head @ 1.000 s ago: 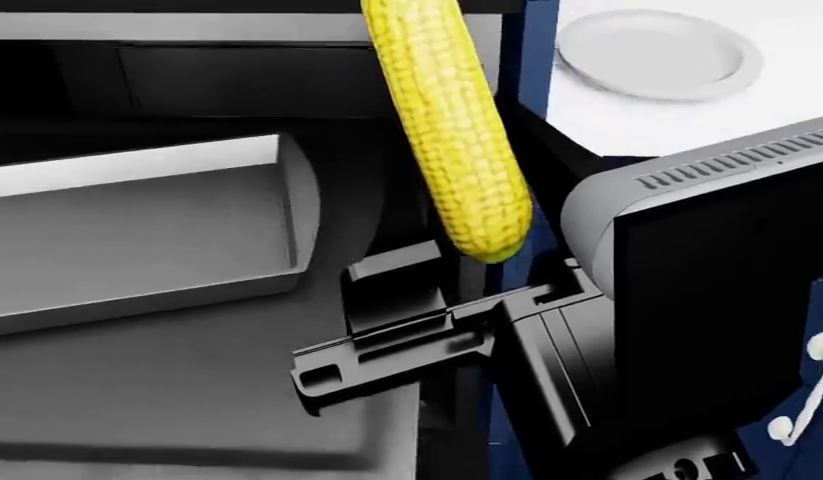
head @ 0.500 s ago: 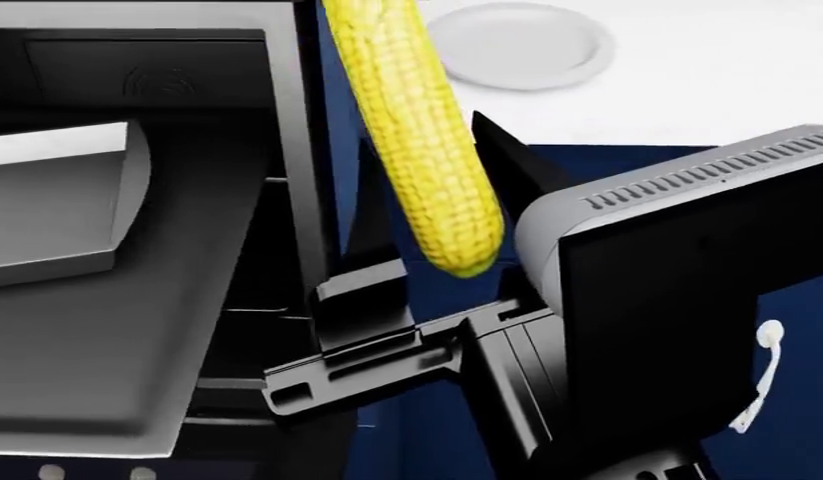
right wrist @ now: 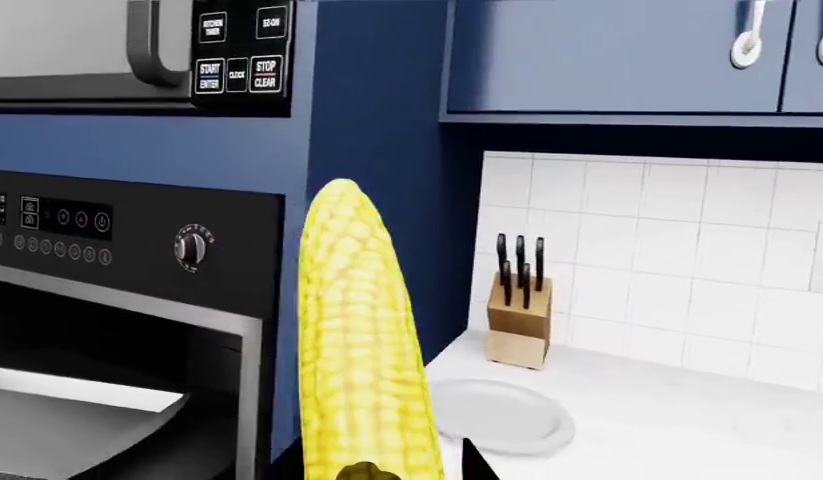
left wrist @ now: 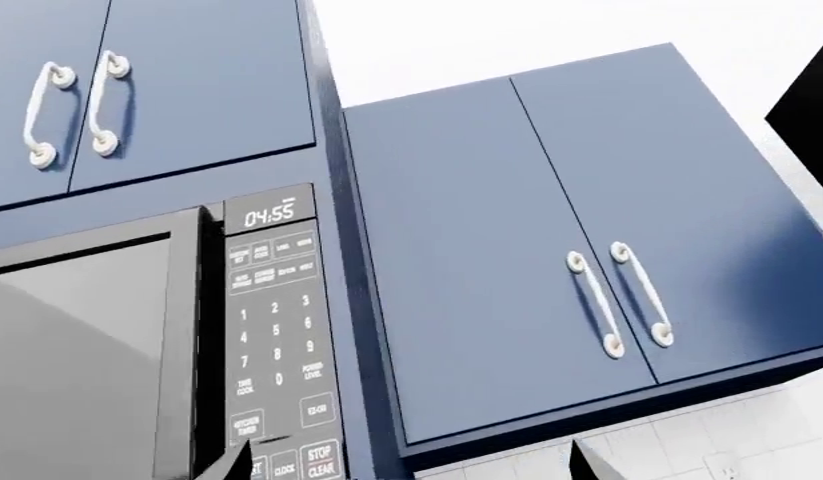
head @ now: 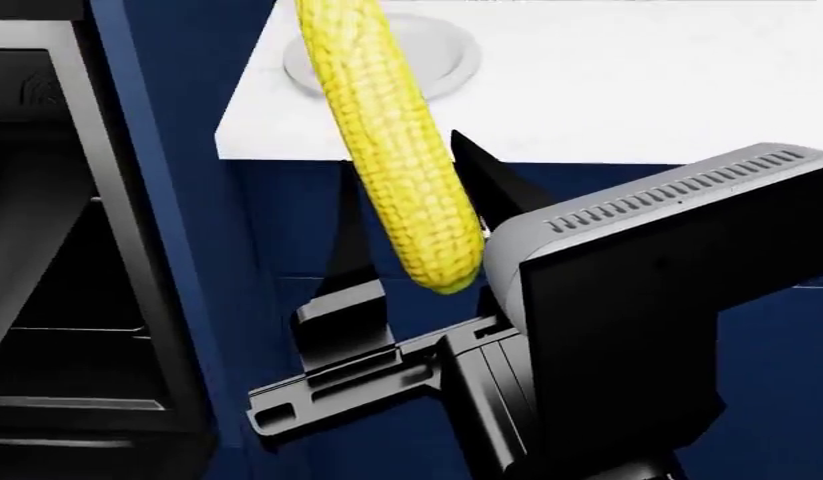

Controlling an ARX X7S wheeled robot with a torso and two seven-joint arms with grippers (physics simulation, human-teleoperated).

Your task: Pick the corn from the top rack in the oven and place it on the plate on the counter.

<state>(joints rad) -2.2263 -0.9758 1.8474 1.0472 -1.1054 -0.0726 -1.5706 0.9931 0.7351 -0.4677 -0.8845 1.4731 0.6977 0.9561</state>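
My right gripper (head: 400,165) is shut on the yellow corn (head: 391,150), which stands nearly upright between its black fingers (head: 355,235). The corn's upper part crosses in front of the white plate (head: 445,55) on the white counter (head: 611,90). In the right wrist view the corn (right wrist: 358,340) fills the middle, with the plate (right wrist: 505,415) low on the counter to its right and the oven (right wrist: 118,300) open on its left. The top rack cannot be made out. My left gripper (left wrist: 408,470) is open and empty, pointing up at the wall cabinets.
The oven frame (head: 131,230) and navy cabinet front (head: 264,230) are left of the corn. A knife block (right wrist: 518,315) stands by the tiled wall behind the plate. A microwave (left wrist: 104,350) hangs above the oven. A grey tray (right wrist: 64,415) lies inside the oven.
The head view has swung right: the oven has slid to the left edge and the counter and plate now sit behind the corn. The corn stays in my right gripper.
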